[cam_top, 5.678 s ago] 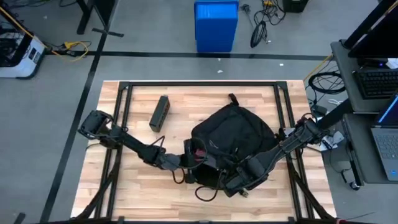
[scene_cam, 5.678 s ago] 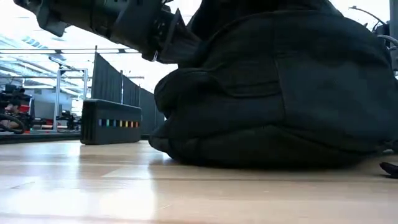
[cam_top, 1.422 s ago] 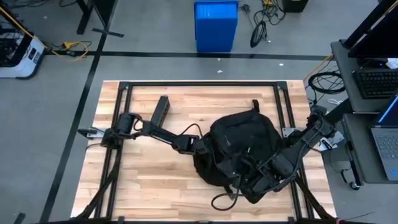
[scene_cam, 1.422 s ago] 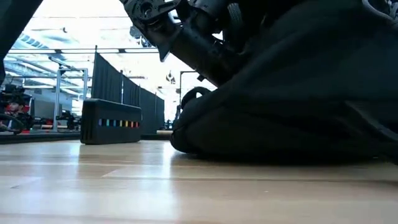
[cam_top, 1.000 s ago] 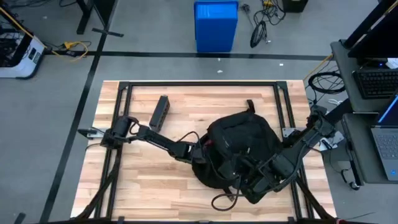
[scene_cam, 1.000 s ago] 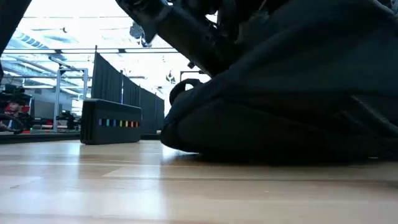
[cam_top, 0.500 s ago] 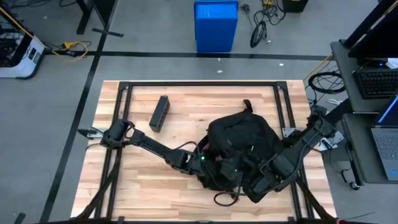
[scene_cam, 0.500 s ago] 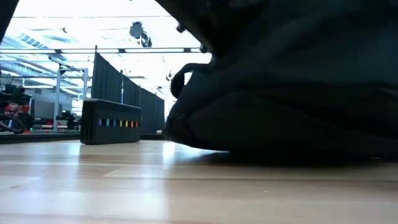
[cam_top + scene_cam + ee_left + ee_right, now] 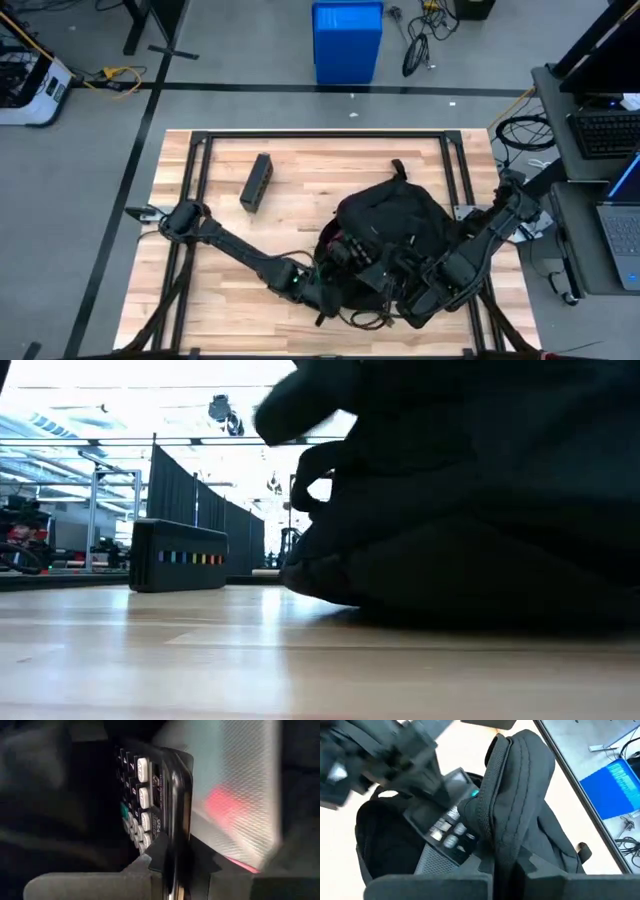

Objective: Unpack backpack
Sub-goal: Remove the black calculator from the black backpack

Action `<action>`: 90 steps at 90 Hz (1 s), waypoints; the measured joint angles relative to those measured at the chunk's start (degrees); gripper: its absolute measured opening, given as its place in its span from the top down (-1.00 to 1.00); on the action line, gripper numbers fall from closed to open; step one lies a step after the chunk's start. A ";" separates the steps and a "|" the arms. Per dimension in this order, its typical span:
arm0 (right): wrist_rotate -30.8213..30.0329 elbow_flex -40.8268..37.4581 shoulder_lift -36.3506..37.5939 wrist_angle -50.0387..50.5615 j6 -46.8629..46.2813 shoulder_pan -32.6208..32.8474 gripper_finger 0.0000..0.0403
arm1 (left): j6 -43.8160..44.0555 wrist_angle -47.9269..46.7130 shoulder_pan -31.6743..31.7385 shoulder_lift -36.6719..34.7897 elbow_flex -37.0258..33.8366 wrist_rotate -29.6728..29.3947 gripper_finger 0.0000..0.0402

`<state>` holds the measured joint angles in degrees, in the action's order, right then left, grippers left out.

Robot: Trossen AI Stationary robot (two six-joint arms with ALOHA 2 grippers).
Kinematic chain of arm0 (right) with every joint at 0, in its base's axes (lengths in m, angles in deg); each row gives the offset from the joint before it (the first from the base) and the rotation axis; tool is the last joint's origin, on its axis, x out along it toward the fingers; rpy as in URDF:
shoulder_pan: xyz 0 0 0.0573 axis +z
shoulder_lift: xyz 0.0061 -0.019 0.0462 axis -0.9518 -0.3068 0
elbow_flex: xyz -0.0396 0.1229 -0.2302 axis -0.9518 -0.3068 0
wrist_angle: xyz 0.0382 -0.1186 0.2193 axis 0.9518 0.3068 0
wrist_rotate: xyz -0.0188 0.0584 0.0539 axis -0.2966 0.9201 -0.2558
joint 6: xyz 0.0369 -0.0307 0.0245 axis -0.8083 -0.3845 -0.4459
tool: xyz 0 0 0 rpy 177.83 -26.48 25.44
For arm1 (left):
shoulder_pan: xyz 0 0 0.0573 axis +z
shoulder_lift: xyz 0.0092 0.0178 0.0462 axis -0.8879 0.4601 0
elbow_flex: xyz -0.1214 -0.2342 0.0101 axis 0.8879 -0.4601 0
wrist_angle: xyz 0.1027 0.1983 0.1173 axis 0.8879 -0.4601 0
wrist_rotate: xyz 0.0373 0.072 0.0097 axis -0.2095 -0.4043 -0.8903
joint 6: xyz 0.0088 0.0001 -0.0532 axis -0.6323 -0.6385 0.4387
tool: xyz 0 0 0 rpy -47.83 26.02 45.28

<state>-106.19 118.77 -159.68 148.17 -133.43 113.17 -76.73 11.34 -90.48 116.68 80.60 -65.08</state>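
In the high view the backpack (image 9: pixel 392 228) lay on the wooden surface (image 9: pixel 225 295) right of the frame's centre and toward its lower half, its top handle pointing to the upper part of the frame. Its open mouth faced the lower left, where straps and a cord trailed onto the wood.

The left gripper (image 9: pixel 330 268) sat at that mouth, at the lower centre of the frame, its arm stretching down from the middle left. In the left wrist view it was clamped on the edge of a dark calculator (image 9: pixel 150 800), whose white keys and one green key showed edge-on at the centre of the frame; a pale mesh panel with a red glow behind it filled the right half.

The right gripper (image 9: pixel 402 292) was just beside the backpack's lower right edge, its arm coming in from the right side of the surface. In the right wrist view it was closed on a thick padded fold of the backpack's fabric (image 9: pixel 507 805), holding it up at the centre of the frame. To the left of that fold the calculator's keys showed in the open bag, with the left arm blurred across the upper left.

A long dark box (image 9: pixel 257 182) lay alone in the upper left of the surface, well apart from the backpack. In the low view the backpack (image 9: pixel 480 510) filled the right half of the frame, and the box, with a row of coloured marks, stood at the middle left. A blue bin (image 9: pixel 347 40) stood on the floor at the top centre.
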 joint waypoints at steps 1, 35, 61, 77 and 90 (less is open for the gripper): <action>0.00 0.00 0.00 0.00 0.00 0.00 1.00 | 0.46 -0.85 -0.17 0.00 0.30 0.00 0.85; 0.02 -0.07 0.00 0.07 0.09 -0.04 1.00 | 22.16 -29.83 -8.22 -0.07 11.92 0.15 0.85; 0.00 -0.07 0.00 0.07 0.21 -0.04 1.00 | 53.48 -53.01 -13.46 -0.09 13.66 0.37 0.85; -0.02 -0.09 0.00 0.07 0.22 -0.04 1.00 | 70.71 -59.82 -14.53 -0.09 10.06 4.43 0.85; -0.02 -0.11 -0.02 0.05 0.24 -0.04 1.00 | 75.29 -60.20 -15.41 -0.02 6.33 5.58 0.85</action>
<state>-106.21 118.66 -159.71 148.22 -133.19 113.13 -1.44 -48.86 -105.89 116.66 86.94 -59.50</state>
